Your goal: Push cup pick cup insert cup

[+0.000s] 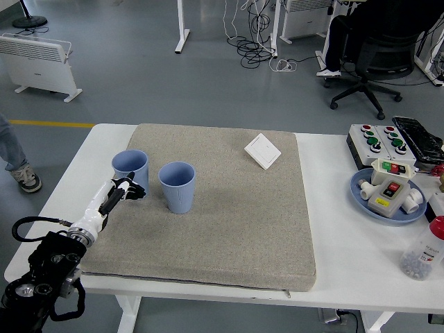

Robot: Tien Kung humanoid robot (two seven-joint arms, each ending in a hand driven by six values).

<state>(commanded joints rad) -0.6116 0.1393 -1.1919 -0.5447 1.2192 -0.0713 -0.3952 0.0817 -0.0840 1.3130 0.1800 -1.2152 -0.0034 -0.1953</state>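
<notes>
The left hand [122, 190], fingers half open and holding nothing, sits against the near side of one blue cup [130, 169]; a second cup [177, 186] stands at its 3 o'clock, on the mat [236, 222].

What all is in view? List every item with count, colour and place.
cups: 2, blue, upright on mat's left part, apart
mat: 1, grey-beige, covering table's middle
switch plate: 1, white, mat's far right part
table: 1, white
plate: 1, blue, right, holding button boxes
button boxes: 2, white, far right
bottle: 1, clear, red cap, right edge
left hand: 1, black-white, at left cup's near side
</notes>
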